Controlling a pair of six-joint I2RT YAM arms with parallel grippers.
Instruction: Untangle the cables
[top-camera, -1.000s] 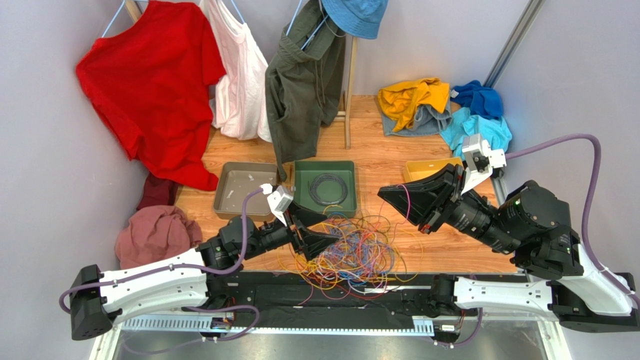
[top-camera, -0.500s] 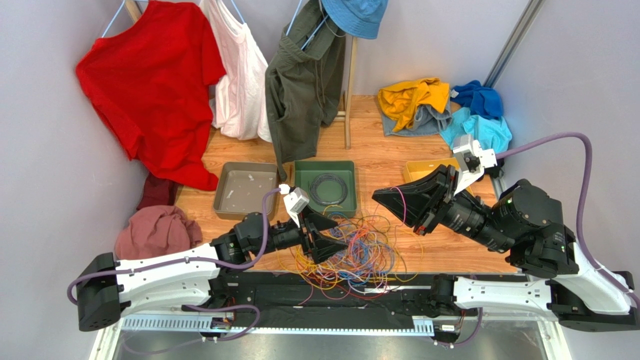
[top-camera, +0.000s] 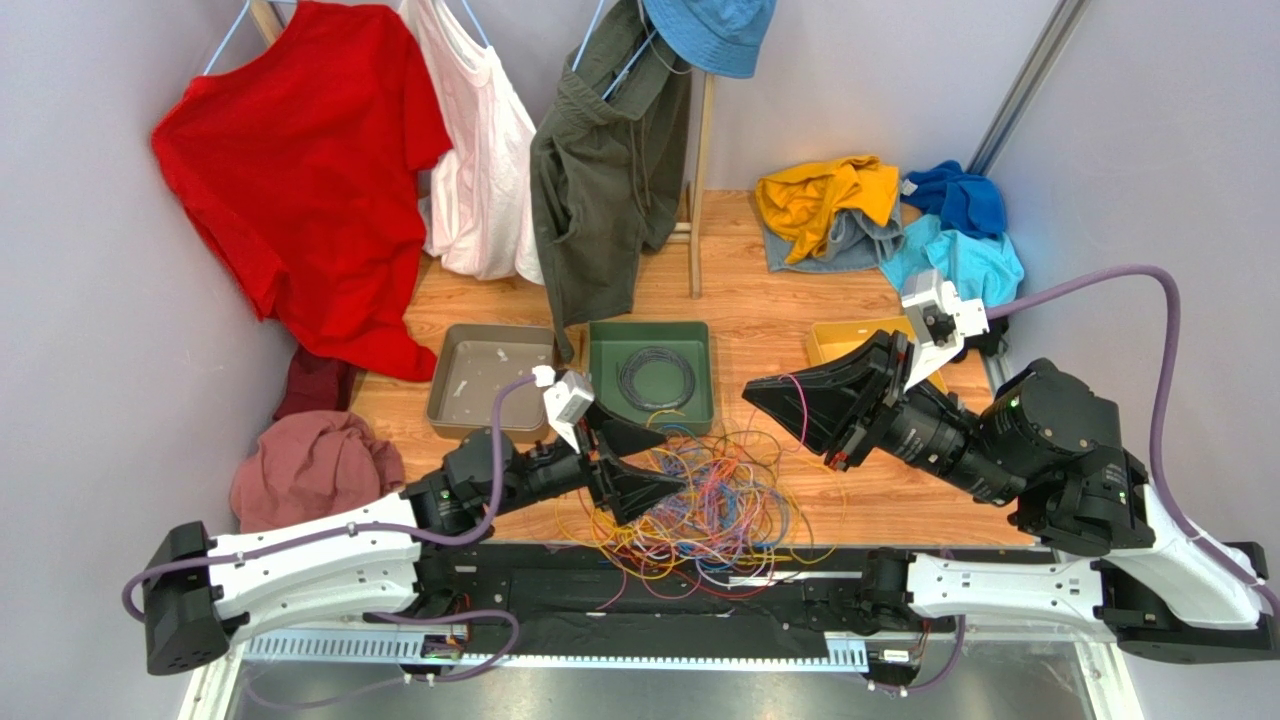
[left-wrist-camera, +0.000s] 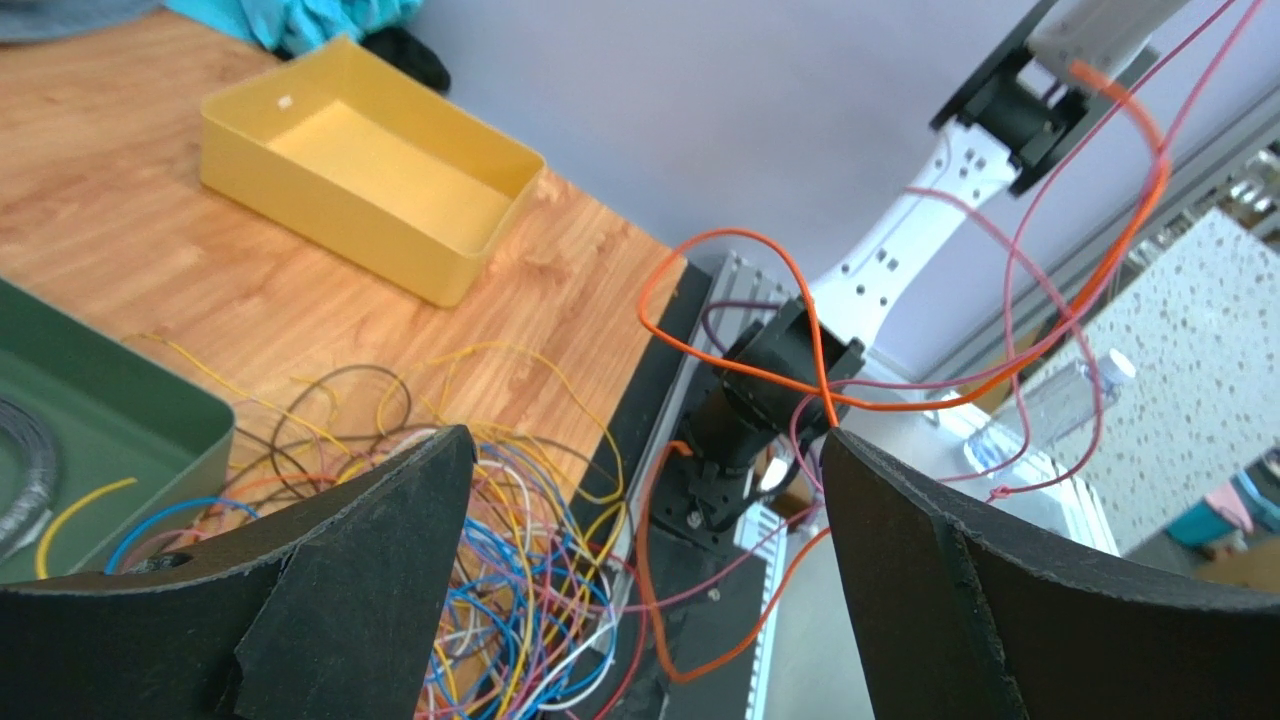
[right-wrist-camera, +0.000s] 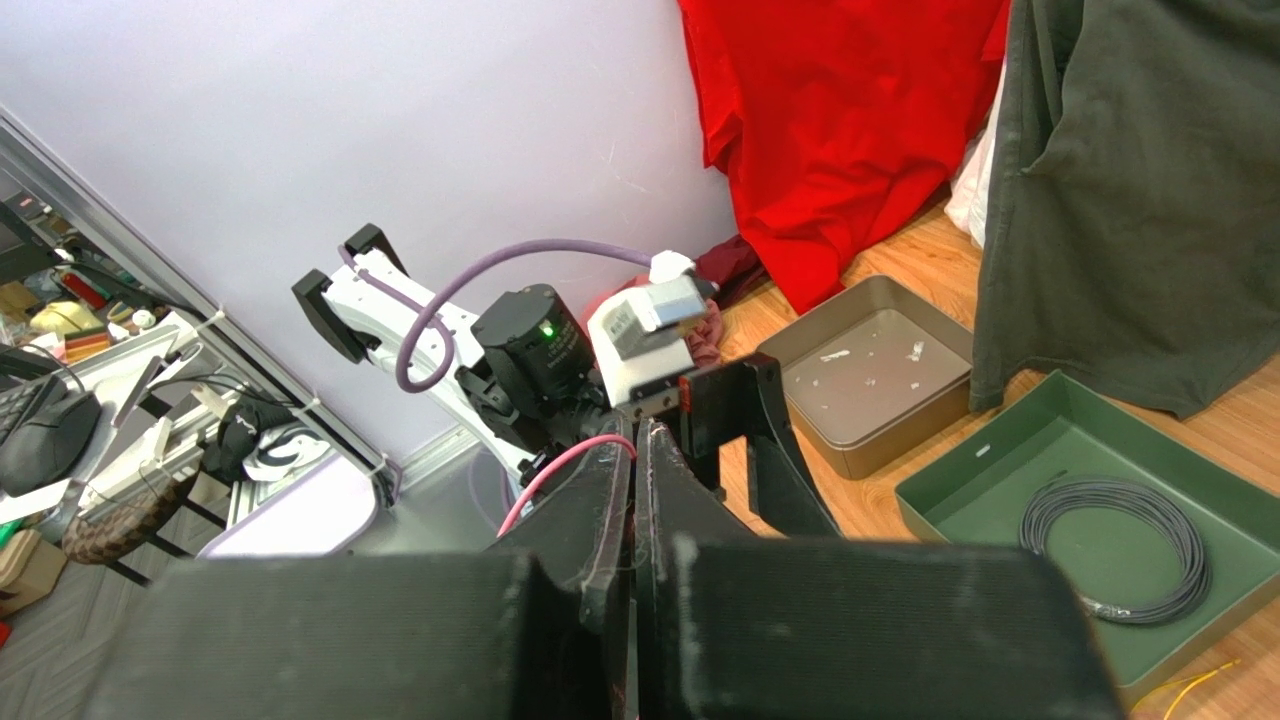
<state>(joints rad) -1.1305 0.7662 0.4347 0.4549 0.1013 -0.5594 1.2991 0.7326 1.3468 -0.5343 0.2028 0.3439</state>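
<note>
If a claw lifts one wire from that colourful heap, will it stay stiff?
Probably floppy: the orange strand hangs in loose curves. Likely light, being so thin. The cables loop through each other, so neighbours may drag along.

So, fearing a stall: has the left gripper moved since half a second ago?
Yes: the left gripper slid left; its white camera now sits left of the green tray.

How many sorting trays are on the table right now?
3. The grey tray is on the left, the green tray is beside it in the middle, and the yellow tray is on the right, partly hidden behind the right gripper. No others show.
</note>
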